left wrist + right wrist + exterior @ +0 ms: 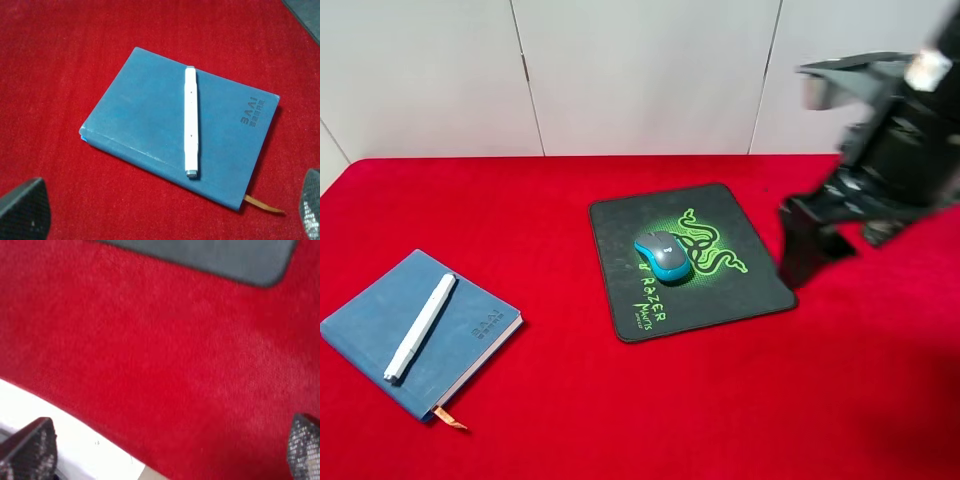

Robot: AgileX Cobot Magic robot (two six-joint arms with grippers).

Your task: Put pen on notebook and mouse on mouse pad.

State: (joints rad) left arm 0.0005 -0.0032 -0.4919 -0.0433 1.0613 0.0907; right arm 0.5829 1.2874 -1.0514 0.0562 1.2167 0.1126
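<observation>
pen: light, slick, rolls; lies on notebook, grip mid-barrel
mouse: hard shell, on mouse pad at 9 o'clock of emblem; pinch sides
both tools: spread wide, empty

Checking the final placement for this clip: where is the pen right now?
The pen lies flat on the blue notebook at the left of the exterior high view, well apart from the mouse pad; the left wrist view shows it across the cover too.

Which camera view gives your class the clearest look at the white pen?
The left wrist view: the pen fills the frame, lying flat on the notebook. The exterior high view shows it small and far off. The right wrist view misses it entirely.
</observation>
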